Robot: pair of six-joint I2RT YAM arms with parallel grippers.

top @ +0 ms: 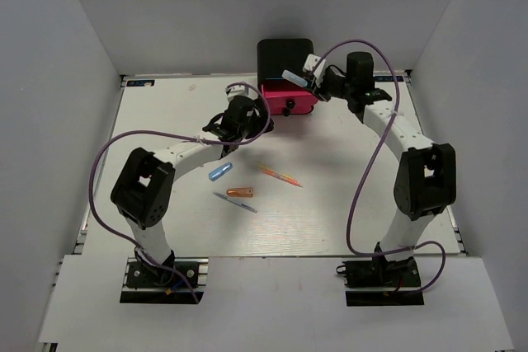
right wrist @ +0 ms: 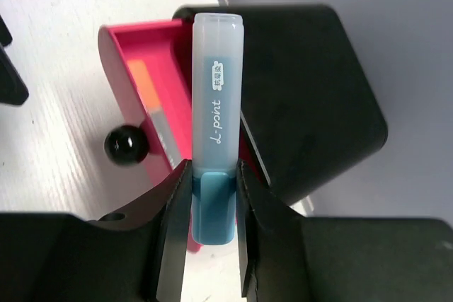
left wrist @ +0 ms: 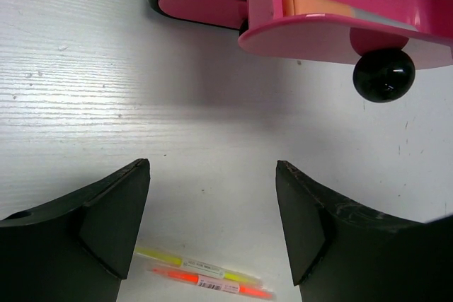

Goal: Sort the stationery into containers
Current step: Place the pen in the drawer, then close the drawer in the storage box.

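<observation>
The black cabinet (top: pixel 285 55) stands at the back with one pink drawer (top: pixel 289 98) pulled open. An orange-and-white marker (left wrist: pixel 318 5) lies inside it. My right gripper (top: pixel 307 80) is shut on the light blue marker (right wrist: pixel 214 125) and holds it above the open drawer (right wrist: pixel 117 54). My left gripper (left wrist: pixel 212 167) is open and empty, just in front of the drawer's black knob (left wrist: pixel 383 76). On the table lie the short blue marker (top: pixel 220 171), the short orange marker (top: pixel 241 193), the thin blue-grey pen (top: pixel 235 202) and the thin orange-pink pen (top: pixel 279 175).
In the left wrist view the orange-pink pen (left wrist: pixel 212 281) lies beside a thin yellow one (left wrist: pixel 191 265), near my left fingers. White walls enclose the table (top: pixel 165 121) on three sides. The lower pink drawers (left wrist: pixel 202 6) are closed.
</observation>
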